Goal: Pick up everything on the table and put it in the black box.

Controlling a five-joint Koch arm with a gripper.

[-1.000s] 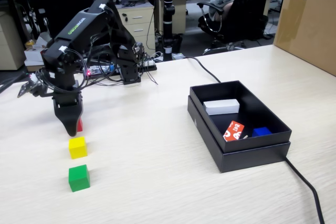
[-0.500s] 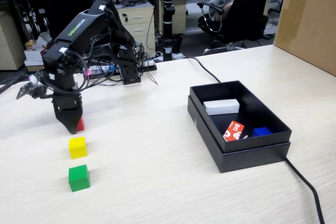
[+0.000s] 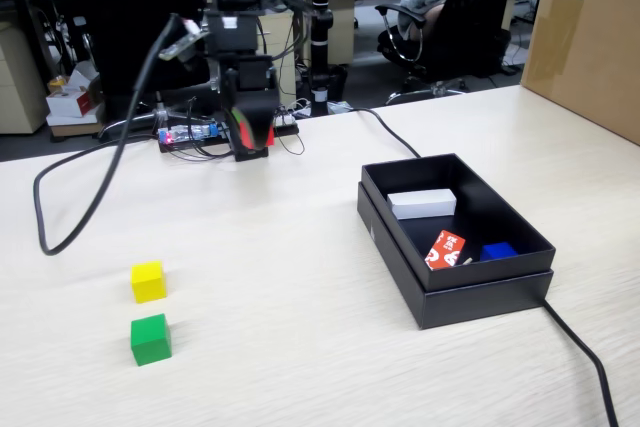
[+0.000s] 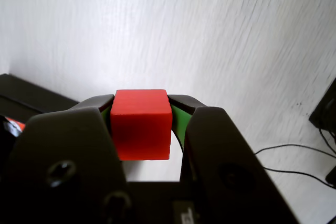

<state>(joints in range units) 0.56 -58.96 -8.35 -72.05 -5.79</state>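
In the wrist view my gripper (image 4: 140,109) is shut on the red cube (image 4: 140,124), held high over the pale table (image 4: 220,35). The fixed view shows the gripper (image 3: 252,139) raised near the arm's base at the back, a sliver of the red cube (image 3: 268,134) between its jaws. The yellow cube (image 3: 148,281) and the green cube (image 3: 150,338) rest on the table (image 3: 280,277) at front left. The black box (image 3: 480,287) stands to the right; a corner of that black box (image 4: 31,95) shows at the left of the wrist view.
Inside the box lie a white oblong block (image 3: 421,203), a red-orange block with white marks (image 3: 445,249) and a blue piece (image 3: 497,250). A brown carton (image 3: 590,37) stands at the back right. Black cables (image 3: 60,197) trail across the table's left and past the box's front right corner.
The arm has lifted the red cube off the table at the left and swung up and right, toward its base. Yellow and green cubes have not moved.
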